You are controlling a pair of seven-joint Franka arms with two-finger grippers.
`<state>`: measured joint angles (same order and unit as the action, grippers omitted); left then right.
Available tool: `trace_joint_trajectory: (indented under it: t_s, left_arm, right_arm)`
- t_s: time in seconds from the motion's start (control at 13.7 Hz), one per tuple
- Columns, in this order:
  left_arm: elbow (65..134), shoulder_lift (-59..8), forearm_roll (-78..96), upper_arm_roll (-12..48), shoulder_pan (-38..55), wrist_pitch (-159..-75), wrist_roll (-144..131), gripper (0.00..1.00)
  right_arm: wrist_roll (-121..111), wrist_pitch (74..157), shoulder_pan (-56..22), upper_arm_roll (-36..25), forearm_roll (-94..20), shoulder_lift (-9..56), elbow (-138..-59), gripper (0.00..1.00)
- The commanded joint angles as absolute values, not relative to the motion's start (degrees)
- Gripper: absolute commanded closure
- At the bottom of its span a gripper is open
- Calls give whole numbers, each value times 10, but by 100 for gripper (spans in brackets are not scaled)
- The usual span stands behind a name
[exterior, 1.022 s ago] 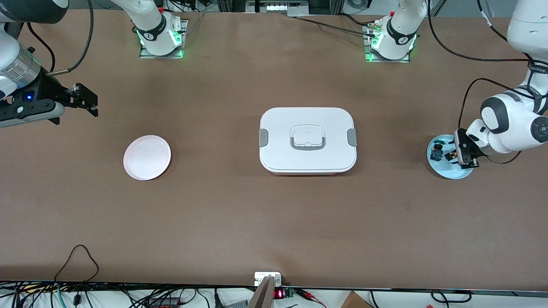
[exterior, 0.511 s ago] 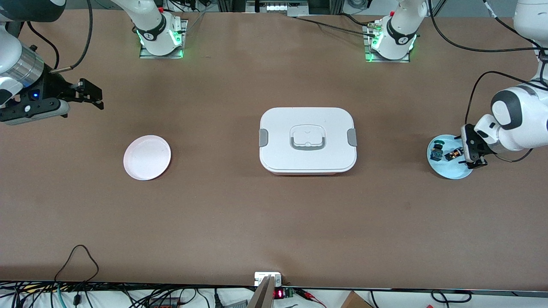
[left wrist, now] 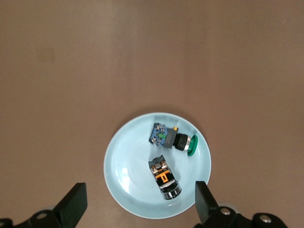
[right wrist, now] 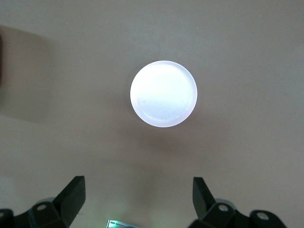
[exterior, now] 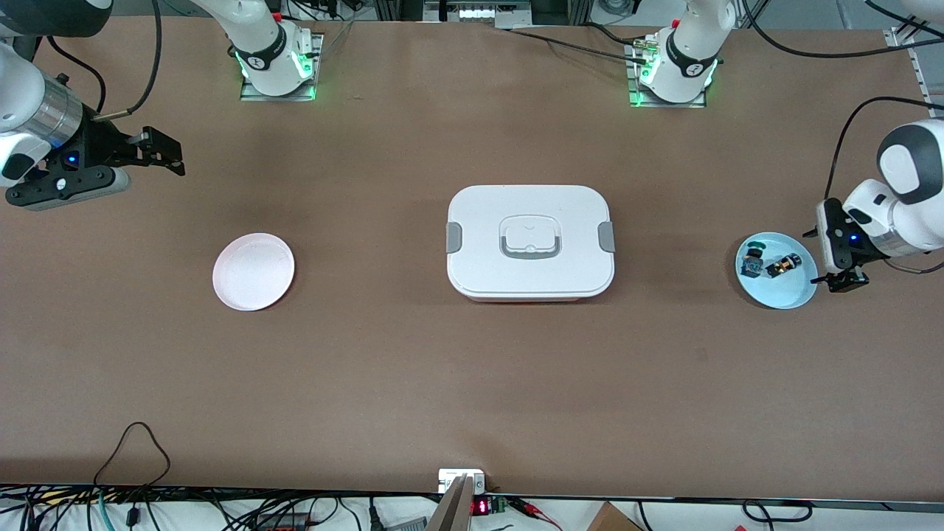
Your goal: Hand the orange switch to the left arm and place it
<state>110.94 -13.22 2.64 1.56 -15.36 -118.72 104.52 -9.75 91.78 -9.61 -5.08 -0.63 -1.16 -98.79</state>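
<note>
While my left pincer (exterior: 841,257) hangs wide open and empty just past the rim of the light blue plate (exterior: 793,295), the orange switch (exterior: 782,265) lies on that plate beside the blue-and-teal switch (exterior: 751,259). My right pincer (exterior: 168,151) waits, also open, over bare counter (exterior: 472,383) at its own end, above the white plate (exterior: 253,271). Mid-counter sits the box (exterior: 529,242), well apart from both plates.

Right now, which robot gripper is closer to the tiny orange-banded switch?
Left. The left gripper hangs open just beside the light blue plate holding the orange-banded switch; the right gripper waits at the table's right-arm end.
</note>
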Motion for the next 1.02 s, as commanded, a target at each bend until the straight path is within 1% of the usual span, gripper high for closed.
trace_joint_trajectory:
  t_s: [0.0, 0.22, 0.51, 0.66, 0.73, 0.8, 0.95]
  left_arm:
    - [1044, -127, 36, 10, -128, -1094, 1015, 0]
    - [986, -127, 38, 10, -127, -1028, 956, 0]
    - [919, -134, 39, 11, -125, -991, 855, 0]
    - [910, -132, 38, 14, -123, -986, 749, 0]
    - [909, -129, 38, 29, -125, -984, 693, 0]
    - [905, -127, 38, 44, -128, -972, 653, 0]
    - [875, -126, 31, 56, -126, -938, 553, 0]
  right_arm:
    - [-94, 917, -92, -48, -15, -18, -988, 0]
    - [-95, 921, -91, -48, -15, -18, -988, 0]
    - [-96, 924, -88, -48, -15, -18, -987, 0]
    - [-98, 928, -88, -48, -15, -18, -987, 0]
    - [-98, 929, -87, -48, -15, -18, -987, 0]
    - [-98, 932, -87, -48, -15, -18, -986, 0]
    - [-99, 959, -88, -48, -14, -16, -986, 0]
